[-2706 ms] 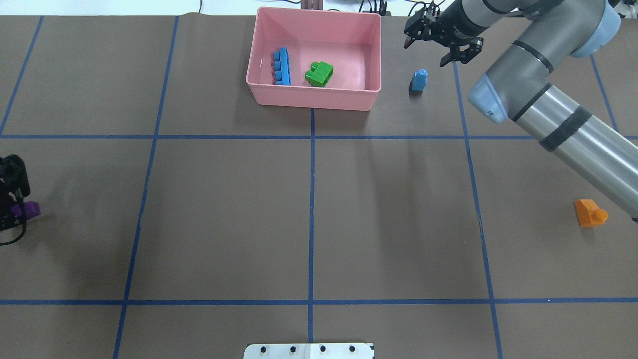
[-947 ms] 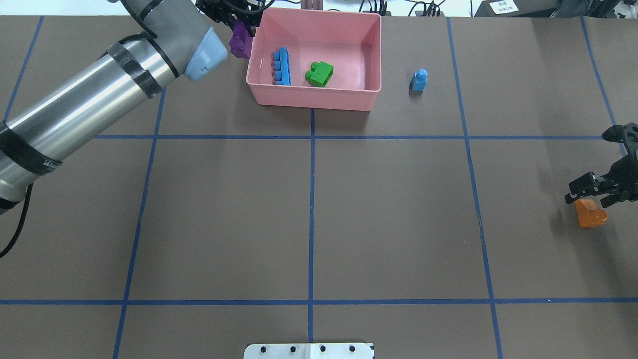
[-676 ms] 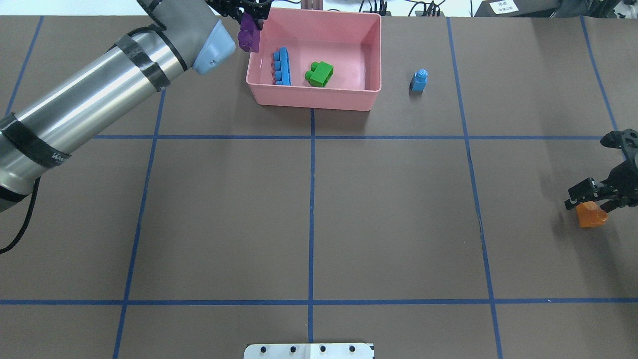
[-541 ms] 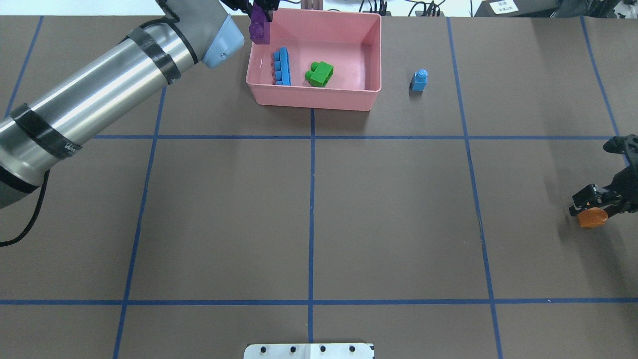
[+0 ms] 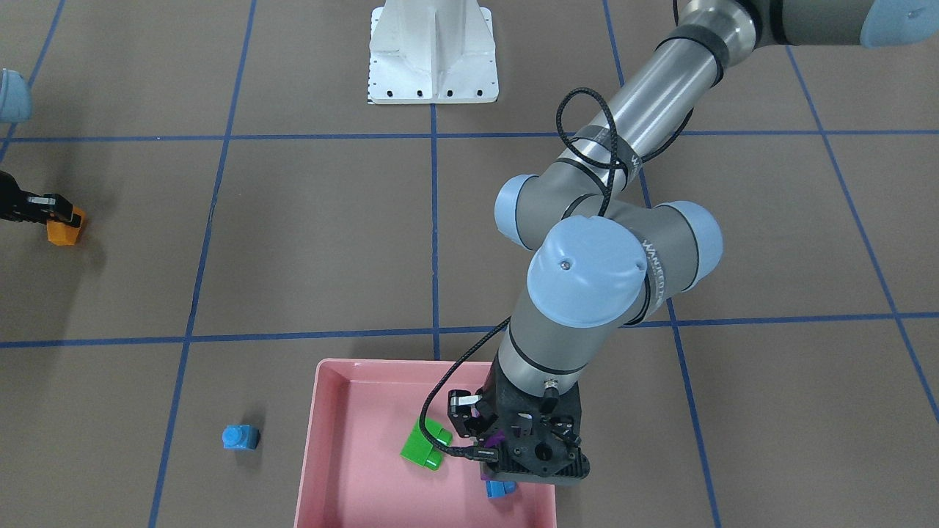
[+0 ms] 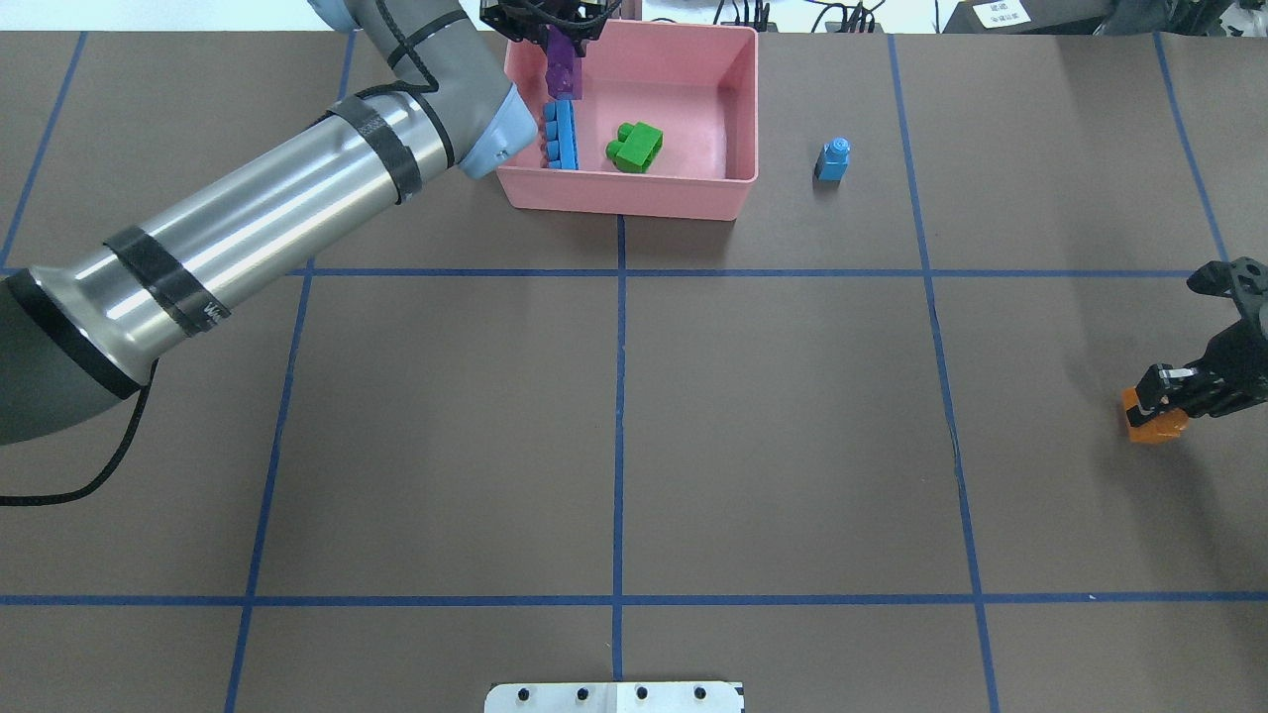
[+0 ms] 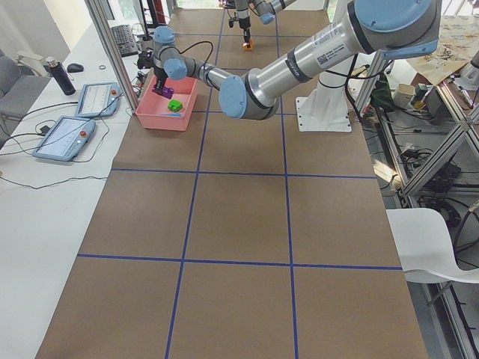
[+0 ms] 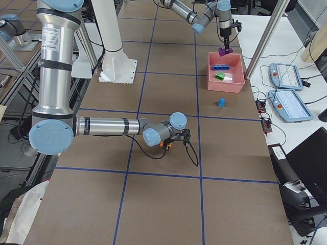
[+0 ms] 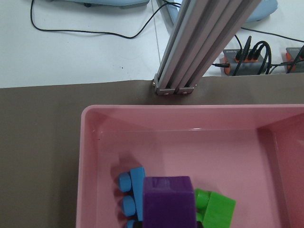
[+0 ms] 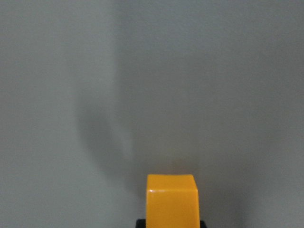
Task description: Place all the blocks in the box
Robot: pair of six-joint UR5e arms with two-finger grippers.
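Blocks from overhead: two of the five are in the box [image 6: 624, 198]. The long blue brick [image 6: 562, 134] and the green brick [image 6: 635, 147] lie on its floor. The purple sloped brick [image 6: 563, 71] hangs over the box's inside, above the far end of the long blue brick. The left gripper [image 6: 557, 38] pinches it and has not let go. The tiny blue brick [image 6: 833, 160] stands on the table [image 6: 792, 446] near the box's right wall, with no gripper at it. The orange sloped brick [image 6: 1149, 424] is well apart at the right edge, with the right gripper [image 6: 1167, 396] clamped on it.
Front-facing view: the left arm [image 5: 587, 279] covers most of the purple sloped brick and the long blue brick, so only slivers show. The green brick is plain to see in the box.
Left-end view: the purple sloped brick is above the box. The orange sloped brick and its gripper are too small to read.
Right-end view: the orange sloped brick sits low under the right gripper. I cannot tell whether it is clear of the table.
Left wrist camera: the purple sloped brick is at bottom centre, over the box floor, with the long blue brick and the green brick beneath it. The fingers are cut off by the frame.
Right wrist camera: only the top of the orange sloped brick shows at the lower edge, with bare table beyond.
Left to do: by my judgement, release the purple sloped brick, carry the orange sloped brick across, then fetch the tiny blue brick.
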